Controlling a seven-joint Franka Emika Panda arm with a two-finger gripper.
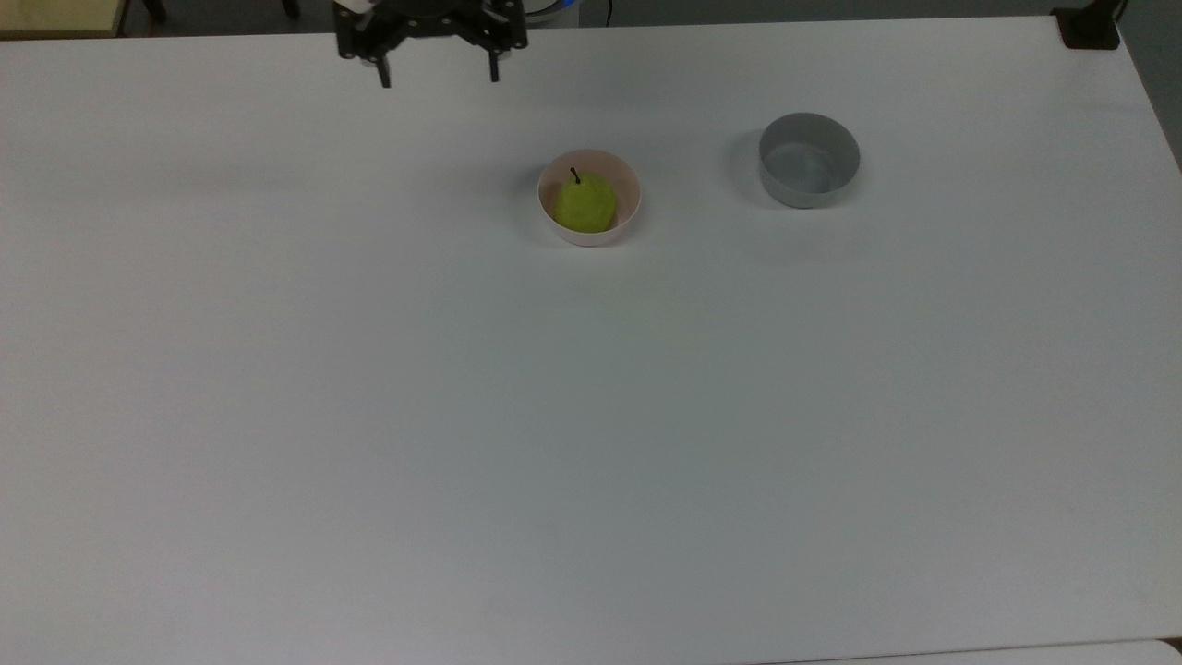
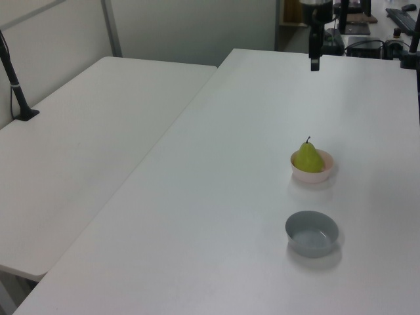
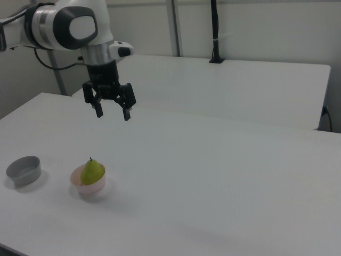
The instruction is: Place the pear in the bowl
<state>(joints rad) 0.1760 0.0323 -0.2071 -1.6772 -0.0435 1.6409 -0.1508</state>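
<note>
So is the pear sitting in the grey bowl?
No, the pear sits in the pink bowl; the grey bowl holds nothing.
</note>
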